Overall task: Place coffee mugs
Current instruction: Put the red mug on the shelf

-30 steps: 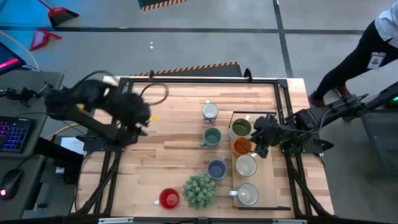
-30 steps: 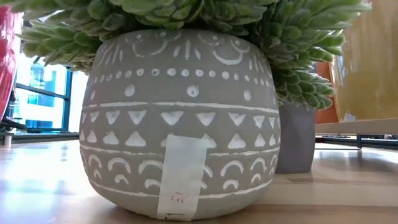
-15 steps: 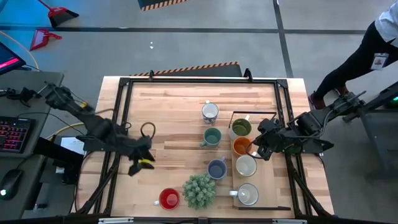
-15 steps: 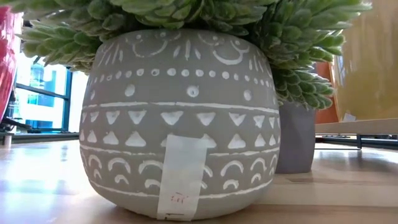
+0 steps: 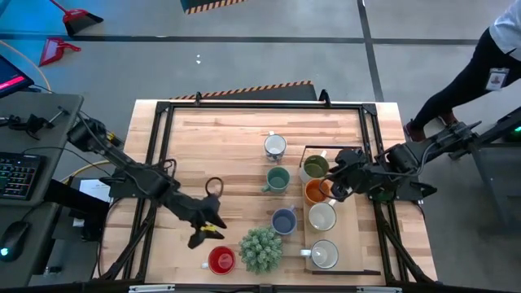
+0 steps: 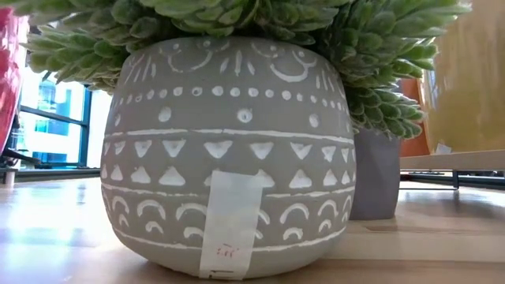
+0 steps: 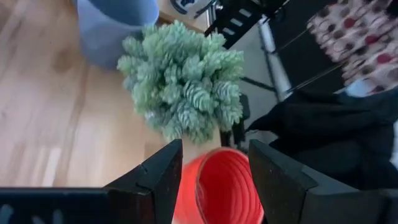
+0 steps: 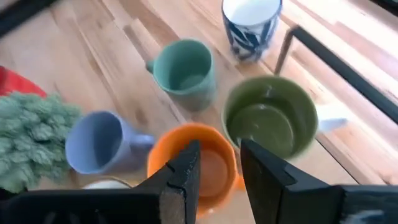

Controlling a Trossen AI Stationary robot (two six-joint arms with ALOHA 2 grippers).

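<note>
We see left gripper (image 5: 207, 233) moved in above red mug (image 5: 221, 260), fingers spread; right gripper (image 5: 339, 189) parted over orange mug (image 5: 316, 191), unmoved.

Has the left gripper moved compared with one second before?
Yes. The left gripper travelled from the table's far left area toward the red mug, now just above it.

Four mugs (image 5: 321, 216) in a row on the tray (image 5: 352, 270), plant (image 5: 260, 249) left of it
</note>
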